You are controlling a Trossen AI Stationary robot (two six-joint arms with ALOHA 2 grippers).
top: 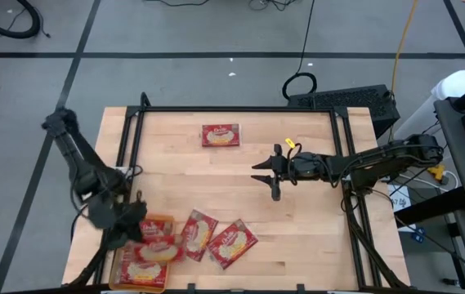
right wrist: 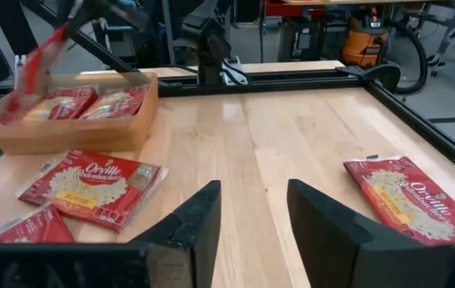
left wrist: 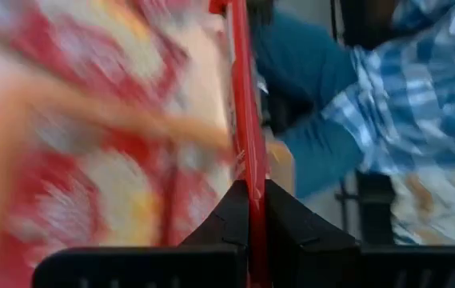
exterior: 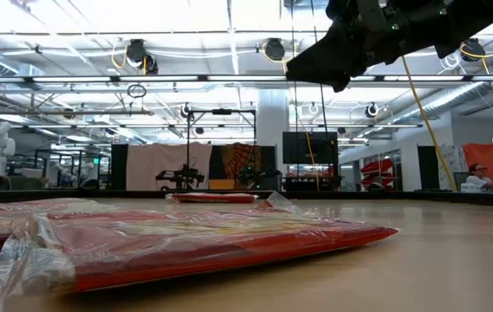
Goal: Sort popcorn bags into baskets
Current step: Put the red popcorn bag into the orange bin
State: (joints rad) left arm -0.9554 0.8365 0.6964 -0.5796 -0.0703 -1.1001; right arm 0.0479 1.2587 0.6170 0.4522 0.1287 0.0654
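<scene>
Popcorn bags lie scattered over my wooden table (top: 297, 220): one alone near the far edge (top: 221, 135), two loose ones side by side near the front edge (top: 198, 234) (top: 232, 242), just beside the orange basket (top: 163, 220) at the front left corner, and at least two more lying flat inside that basket (right wrist: 51, 104). My left claw (left wrist: 249, 210) is over the basket's far end, clenched on the thin edge of a red bag (left wrist: 239, 96) that stands up between its two dark fingers; from my right wrist view that bag (right wrist: 31, 76) hangs tilted above the basket's corner, clear of the packets below it. My right claw (top: 270, 174) hovers above the middle of the table, well apart from every bag, its fingers spread and holding nothing; bare wood shows through the gap between them. In the low view a crinkled bag (exterior: 203, 238) fills the foreground in its clear wrap, and the right arm hangs in from above. Past my left claw's fingers I see a person's blue checked sleeve (left wrist: 419, 104) beyond the table.
</scene>
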